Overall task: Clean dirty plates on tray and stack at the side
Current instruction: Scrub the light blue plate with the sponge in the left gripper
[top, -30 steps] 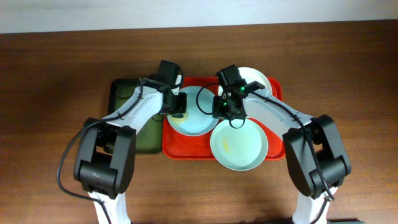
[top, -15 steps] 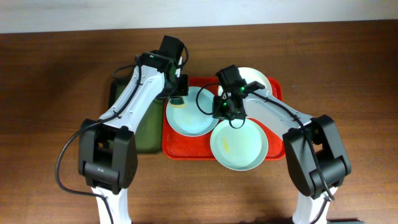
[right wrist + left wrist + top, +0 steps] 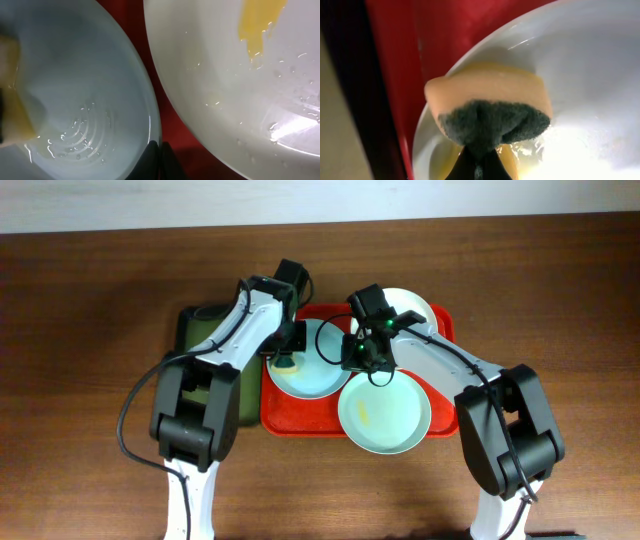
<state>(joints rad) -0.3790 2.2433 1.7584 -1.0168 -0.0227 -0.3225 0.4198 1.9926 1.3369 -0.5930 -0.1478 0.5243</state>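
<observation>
Left tool [image 3: 479,166]: closed narrow on a scouring sponge [image 3: 487,107], yellow foam uppermost, dark green pad toward the fingers. The sponge is pressed onto the light blue plate [image 3: 318,375], just inside the rim that faces the red tray's [image 3: 275,418] left wall. A yellow film shows on the plate directly beneath the sponge. From the sponge, the plate's wet floor opens toward the tray's middle, so a wiping stroke would probably run that way, away from the tray's left wall. The plate is round and offers no preferred direction. Right tool [image 3: 159,156]: drawn together to a thin point on the opposite rim of the same plate, apparently pinching it to steady it, in the gap where that rim nears the mint green plate [image 3: 385,418]. The left arm carries the cleaning work and the right serves as a brace. Mint green plate: sits on the tray's front right, its near edge overhanging the tray's front rim. It bears a yellow smear [image 3: 257,22] and water beads and looks unwiped. White plate [image 3: 412,302]: at the tray's rear right corner, largely hidden by the right arm, so its condition cannot be judged. All three plates lie close together on the tray, which leaves little room for sideways travel. Dark green tray [image 3: 200,340]: just beside the red tray's left wall, under the left arm. Bench [image 3: 90,330]: brown wood grain, with open surface to either side of the red tray for stacking.
</observation>
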